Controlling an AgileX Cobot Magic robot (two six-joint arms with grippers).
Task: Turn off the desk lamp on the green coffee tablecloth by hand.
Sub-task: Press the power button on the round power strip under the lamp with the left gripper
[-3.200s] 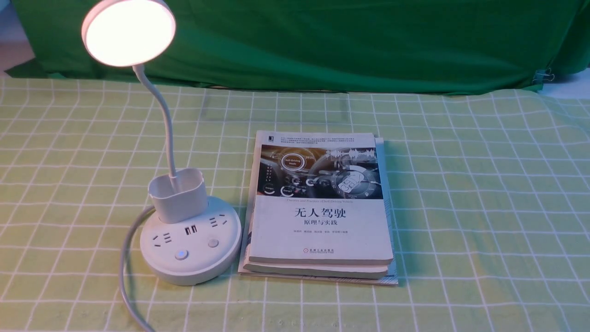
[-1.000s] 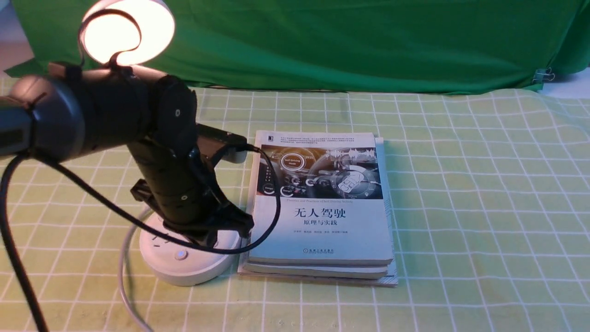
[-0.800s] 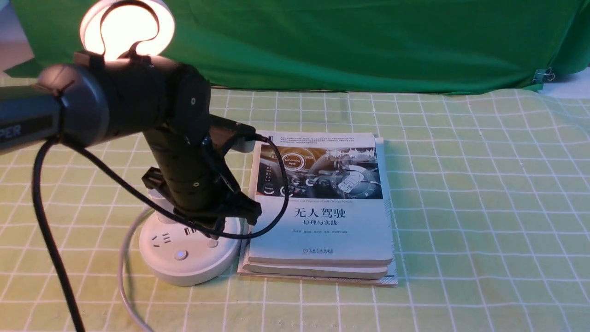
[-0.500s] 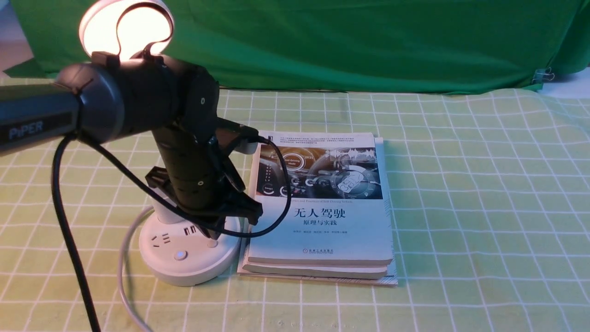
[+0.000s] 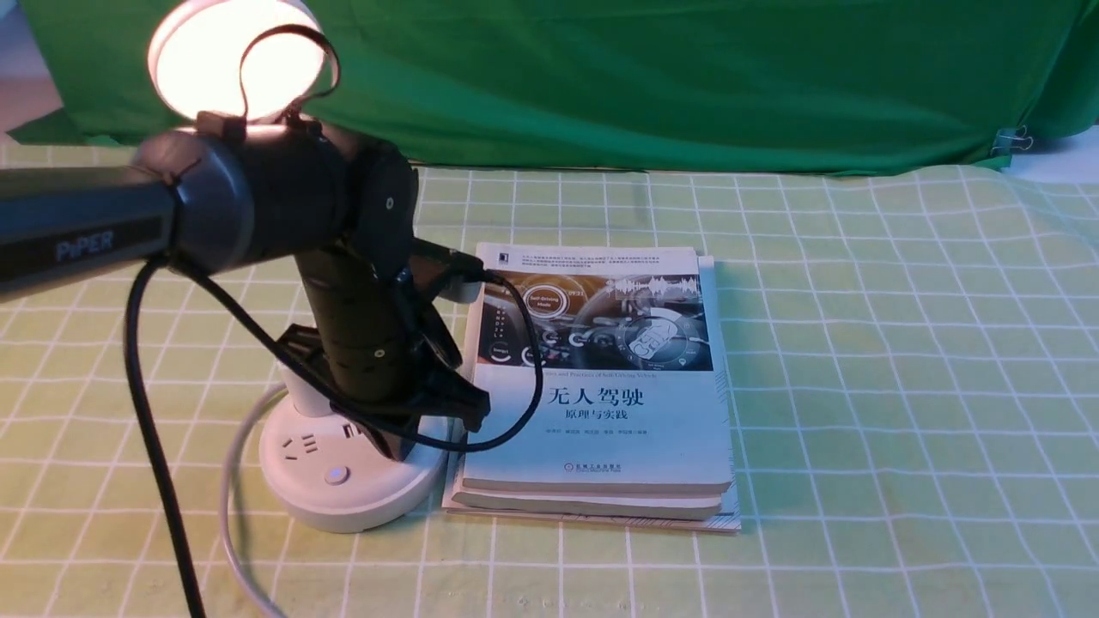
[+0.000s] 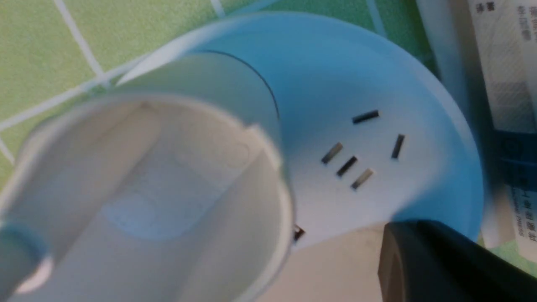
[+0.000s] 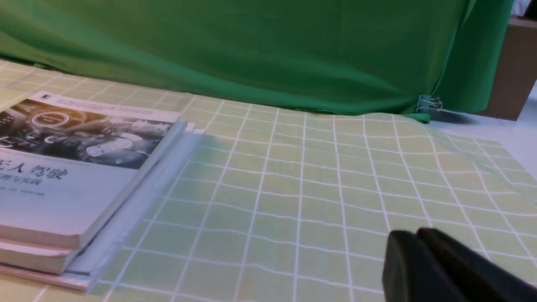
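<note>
The white desk lamp stands at the left on the green coffee tablecloth (image 5: 859, 386). Its disc head (image 5: 232, 64) is lit. My left arm, the hand, reaches in from the left over the lamp's round base (image 5: 343, 493). The left gripper (image 5: 397, 446) is shut and points down, its tip on the base where the right button lies, hiding it. The left button (image 5: 336, 475) glows. The left wrist view shows the cup holder (image 6: 147, 188), the base's sockets (image 6: 348, 165) and the shut gripper (image 6: 402, 251). My right gripper (image 7: 413, 247) is shut, held well above the cloth.
A stack of books (image 5: 601, 412) lies right beside the lamp base; it also shows in the right wrist view (image 7: 63, 167). The lamp's grey cord (image 5: 230, 532) runs off the front edge. A plain dark green backdrop (image 5: 687, 77) hangs behind.
My left arm came in from the left, moved right over the lamp and lowered its tip onto the base, now covering the right button. The lamp head stays lit.
</note>
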